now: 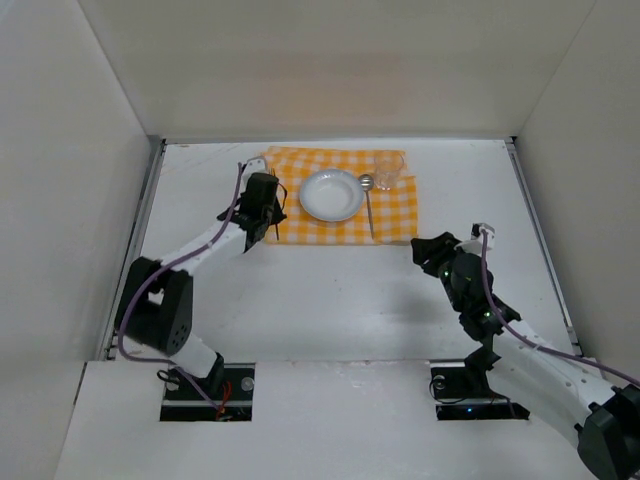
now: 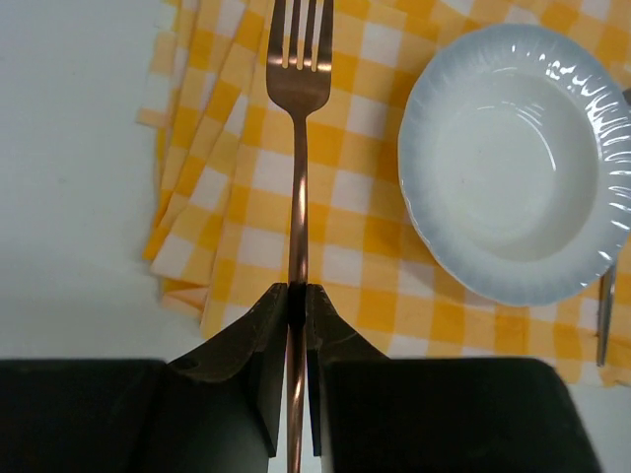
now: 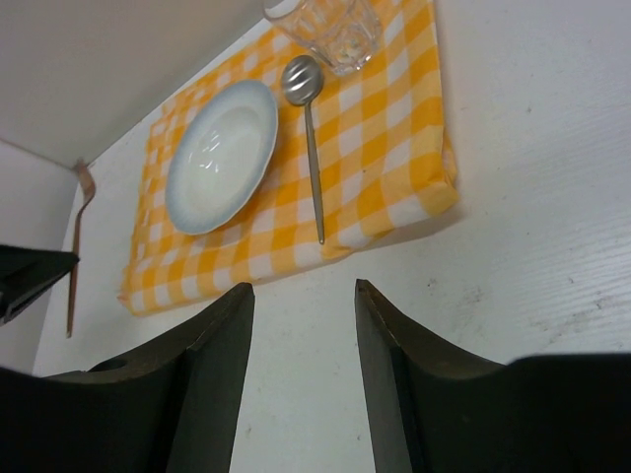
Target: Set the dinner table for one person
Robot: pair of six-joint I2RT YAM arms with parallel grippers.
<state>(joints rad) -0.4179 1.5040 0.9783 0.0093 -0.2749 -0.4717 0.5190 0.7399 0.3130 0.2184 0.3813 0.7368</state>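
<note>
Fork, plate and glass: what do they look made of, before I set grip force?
Fork: likely metal, polished copper or rose-gold finish; thin, with bright glints.
Plate: probably glazed ceramic, white and glossy with a ribbed rim, though melamine can't be excluded.
Glass: clear glass or hard plastic; see-through, with faceted walls.

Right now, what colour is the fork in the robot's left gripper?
The slim metal fork is shiny copper; left wrist view shows it best.

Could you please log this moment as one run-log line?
left claw: shut on fork by cloth's left edge | right claw: open, empty | plate, spoon, glass: on cloth
</note>
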